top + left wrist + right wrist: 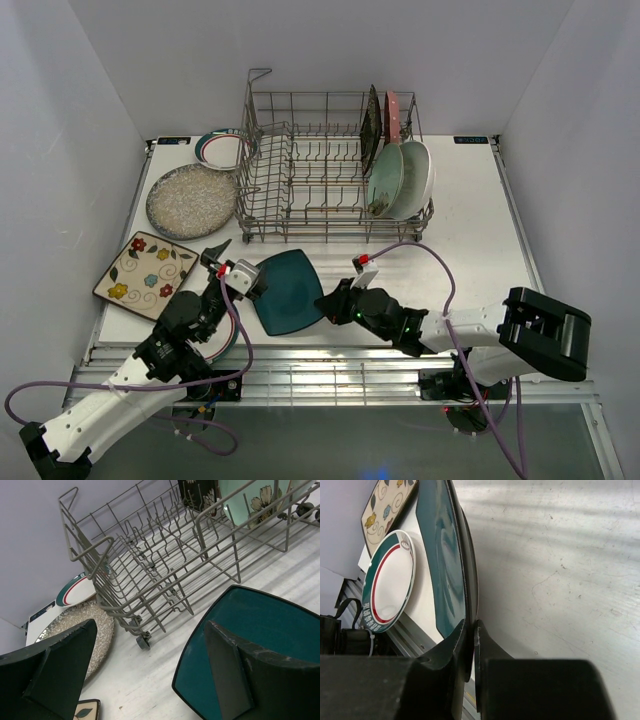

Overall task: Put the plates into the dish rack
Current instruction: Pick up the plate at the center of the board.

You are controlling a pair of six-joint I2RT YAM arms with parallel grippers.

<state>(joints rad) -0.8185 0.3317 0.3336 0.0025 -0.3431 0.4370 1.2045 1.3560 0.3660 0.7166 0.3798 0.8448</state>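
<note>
Right wrist view: glossy teal square plate [441, 555] runs edge-on straight ahead, rim clamped between right fingers [495, 672]; left fingers [62, 662] splayed.

Teal plate [288, 292], speckled grey plate [192, 200], cream flowered plate [143, 268], seemingly pink rear plate [393, 108].

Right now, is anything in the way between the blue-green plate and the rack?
No, nothing visible. The right tool pinches the plate, and only bare table lies between it and the rack. The plate just needs lifting over the rack's front wall.
</note>
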